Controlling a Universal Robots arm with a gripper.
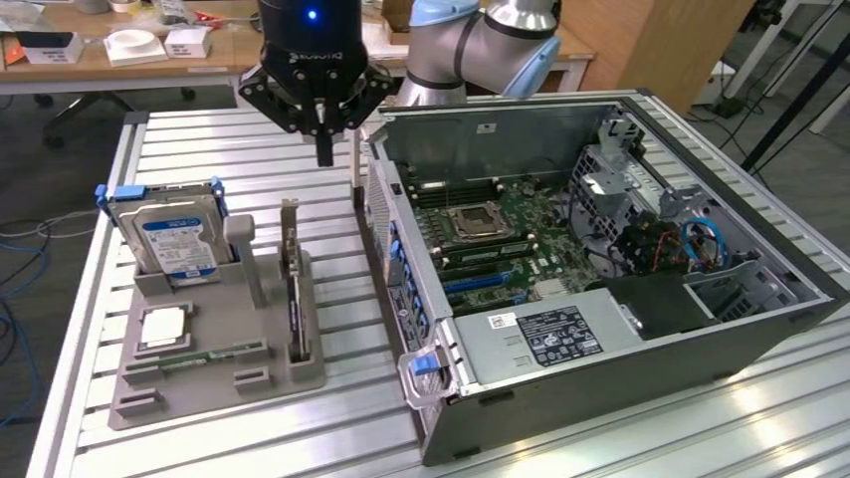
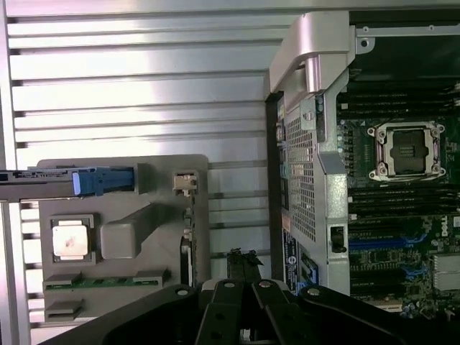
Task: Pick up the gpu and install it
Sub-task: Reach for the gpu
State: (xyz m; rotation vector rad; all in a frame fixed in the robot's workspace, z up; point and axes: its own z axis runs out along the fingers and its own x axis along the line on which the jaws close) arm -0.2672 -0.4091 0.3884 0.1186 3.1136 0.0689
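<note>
We find the gpu (image 1: 294,289) standing on edge in its grey holder (image 1: 213,373) at the exterior view's lower left, not yet picked up. The jaws, shut on nothing, hang above the slatted metal counter (image 1: 199,149) between it and the open computer case (image 1: 598,249). A wooden desk (image 1: 94,72) stands behind.

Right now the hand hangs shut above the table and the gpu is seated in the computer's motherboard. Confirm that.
Wrong about the gpu: it stands on edge in the grey holder on the table, outside the computer case, as the exterior view shows. The hand does hang shut above the table.
</note>
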